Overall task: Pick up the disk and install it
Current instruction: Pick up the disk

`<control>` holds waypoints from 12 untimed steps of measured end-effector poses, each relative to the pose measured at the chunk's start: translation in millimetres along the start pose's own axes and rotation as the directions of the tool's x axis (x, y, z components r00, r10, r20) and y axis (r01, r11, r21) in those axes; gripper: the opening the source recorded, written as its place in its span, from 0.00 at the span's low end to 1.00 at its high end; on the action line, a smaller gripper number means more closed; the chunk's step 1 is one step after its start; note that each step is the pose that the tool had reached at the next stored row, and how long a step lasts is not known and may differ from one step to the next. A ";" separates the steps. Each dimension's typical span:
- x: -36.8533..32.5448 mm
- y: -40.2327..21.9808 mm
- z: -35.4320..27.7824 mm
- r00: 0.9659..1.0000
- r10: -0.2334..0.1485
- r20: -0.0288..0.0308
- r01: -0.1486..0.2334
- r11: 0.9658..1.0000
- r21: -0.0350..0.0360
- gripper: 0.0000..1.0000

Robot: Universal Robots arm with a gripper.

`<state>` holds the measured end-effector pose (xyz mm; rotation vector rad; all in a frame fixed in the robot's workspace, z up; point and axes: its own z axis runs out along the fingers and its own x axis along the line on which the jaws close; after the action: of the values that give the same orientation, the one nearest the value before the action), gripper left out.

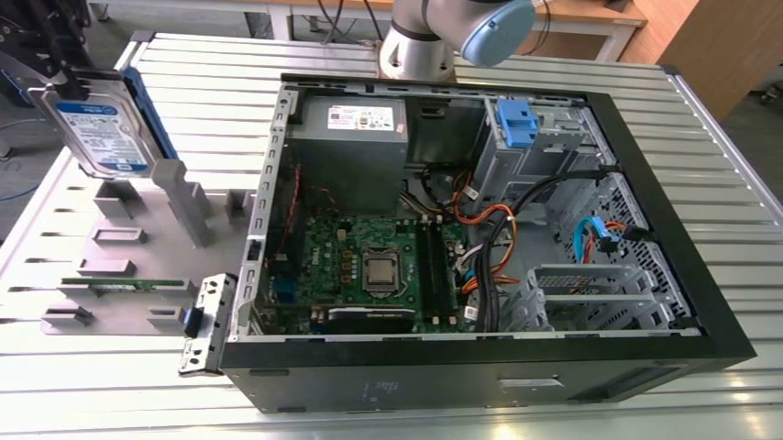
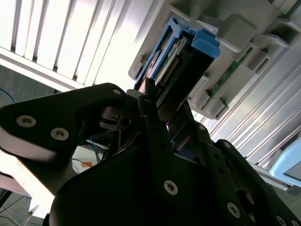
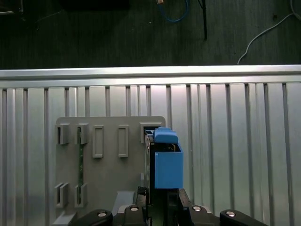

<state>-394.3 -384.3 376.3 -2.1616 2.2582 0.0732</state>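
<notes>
The end effector (image 2: 164, 108) is clamping the disk (image 1: 104, 124) on edge at the gray holder (image 1: 49, 238) on the bench (image 1: 722, 128) — pickup step in hand. Installing likely calls for squaring its blue rails to the case's drive bay (image 1: 515, 124).

Silver-black disk (image 1: 104, 128), white-and-blue label, blue side rails, upright on edge, slightly tilted

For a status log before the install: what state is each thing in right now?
gripper: shut on the disk.
disk: upright on edge, held over the gray rack.
computer case: lying on its side, open.
green circuit strip: set in the gray rack.
</notes>
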 end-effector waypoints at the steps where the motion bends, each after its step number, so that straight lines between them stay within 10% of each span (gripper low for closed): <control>1: 0.0 0.0 -0.8 1.000 0.000 0.000 0.000 1.000 0.000 0.35; 12: -0.4 0.3 -10.4 1.000 0.000 0.000 0.000 1.000 0.000 0.35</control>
<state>-394.3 -384.3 386.7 -2.1615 2.2581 0.0731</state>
